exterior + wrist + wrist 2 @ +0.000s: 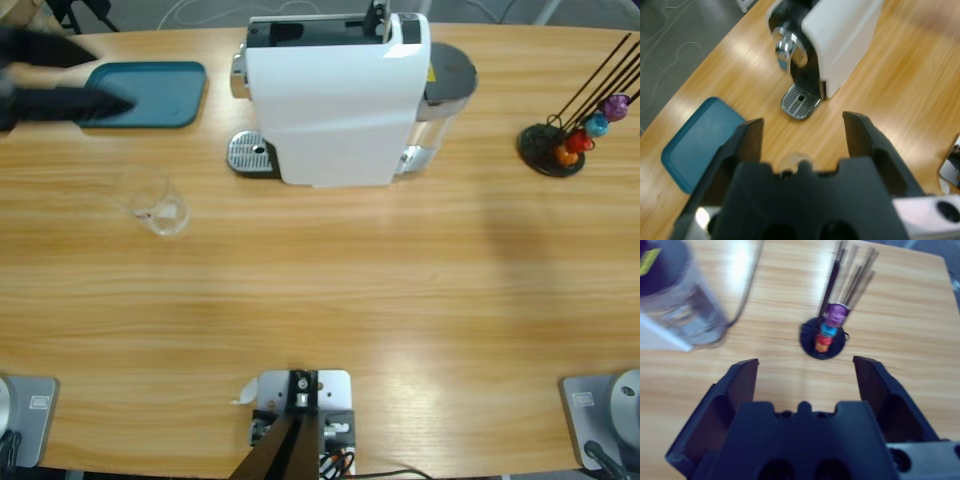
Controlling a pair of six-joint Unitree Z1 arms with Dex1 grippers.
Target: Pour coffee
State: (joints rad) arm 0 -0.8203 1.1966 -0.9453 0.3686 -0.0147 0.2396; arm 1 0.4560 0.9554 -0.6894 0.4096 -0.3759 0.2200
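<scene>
A small clear glass tumbler (156, 206) stands on the table left of the white coffee machine (335, 95); it looks clear, and coffee is out of view. In the left wrist view only the tumbler's rim (795, 160) peeks over the gripper body. My left gripper (802, 120) is open and holds nothing, with the machine's spout (785, 45) and drip tray (800, 101) ahead of it. From above, the left gripper (110, 80) is a dark blur at the top left. My right gripper (806, 361) is also open and holds nothing, facing the capsule holder (824, 337).
A teal tray (148, 94) lies at the back left, partly under the left gripper. The machine's water tank (677, 305) sits at its right end. A black capsule holder (560, 145) with coloured capsules stands at the far right. The right arm does not show from above.
</scene>
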